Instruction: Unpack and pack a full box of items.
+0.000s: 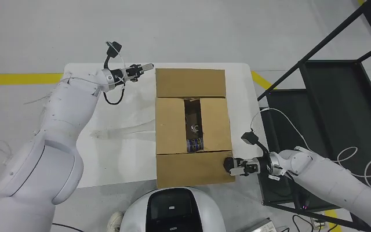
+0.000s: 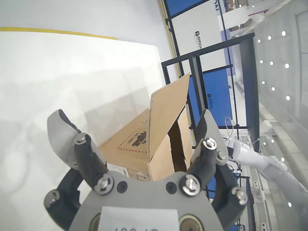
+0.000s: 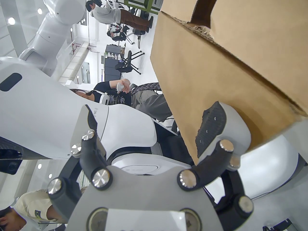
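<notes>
Two inner flaps (image 1: 215, 124) cover most of the inside of the cardboard box (image 1: 191, 83). Through the narrow gap between them lies a dark item (image 1: 194, 130) with a blue band, too small to identify. In the left wrist view the box's lower part is hidden behind the left gripper (image 2: 133, 126), and its opening is too dark to see into. In the right wrist view the box runs off the picture's edge, and whether the ribbed pad (image 3: 211, 128) of the right gripper (image 3: 149, 126) touches the cardboard cannot be told. The black rack (image 1: 324, 87) is cut off in the top view.
</notes>
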You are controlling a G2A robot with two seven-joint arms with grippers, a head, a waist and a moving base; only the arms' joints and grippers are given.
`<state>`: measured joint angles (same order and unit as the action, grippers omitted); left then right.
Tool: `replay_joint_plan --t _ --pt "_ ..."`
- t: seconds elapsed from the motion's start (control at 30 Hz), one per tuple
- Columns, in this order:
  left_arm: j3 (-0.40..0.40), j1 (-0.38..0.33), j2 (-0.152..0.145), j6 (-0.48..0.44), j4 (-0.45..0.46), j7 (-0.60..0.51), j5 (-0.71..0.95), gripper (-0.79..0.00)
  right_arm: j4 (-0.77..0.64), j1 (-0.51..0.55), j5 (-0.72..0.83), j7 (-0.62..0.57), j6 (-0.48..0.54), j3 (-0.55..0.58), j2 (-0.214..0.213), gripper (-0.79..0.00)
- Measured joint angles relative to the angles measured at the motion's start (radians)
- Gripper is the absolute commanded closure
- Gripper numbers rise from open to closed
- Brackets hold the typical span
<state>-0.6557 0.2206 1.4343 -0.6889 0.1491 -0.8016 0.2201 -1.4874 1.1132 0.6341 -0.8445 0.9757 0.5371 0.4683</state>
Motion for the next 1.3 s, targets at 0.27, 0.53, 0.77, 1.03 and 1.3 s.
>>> replay_joint_plan --t 0.27,0.53,0.77,1.03,1.3 --pt "-0.091 0.055 -0.058 -0.076 0.042 -0.234 0.158 -0.785 -0.049 0.051 -0.109 0.037 -0.032 0.012 -0.006 -0.785" --pt "-0.14 0.159 -0.123 -0.013 0.201 -0.317 0.203 -0.785 -0.028 0.075 -0.311 0.247 -0.138 0.008 0.048 -0.785" --pt "-0.198 0.279 -0.183 0.022 0.388 -0.349 0.217 -0.785 -0.02 0.081 -0.357 0.294 -0.156 0.012 0.078 -0.785" --pt "-0.301 0.393 -0.26 0.096 0.618 -0.402 0.171 -0.785 -0.115 0.109 -0.224 0.187 -0.161 0.107 0.025 -0.785" --pt "-0.418 0.499 -0.328 0.163 0.814 -0.494 0.184 -0.785 -0.26 0.081 -0.044 0.177 -0.417 0.238 -0.008 -0.785"
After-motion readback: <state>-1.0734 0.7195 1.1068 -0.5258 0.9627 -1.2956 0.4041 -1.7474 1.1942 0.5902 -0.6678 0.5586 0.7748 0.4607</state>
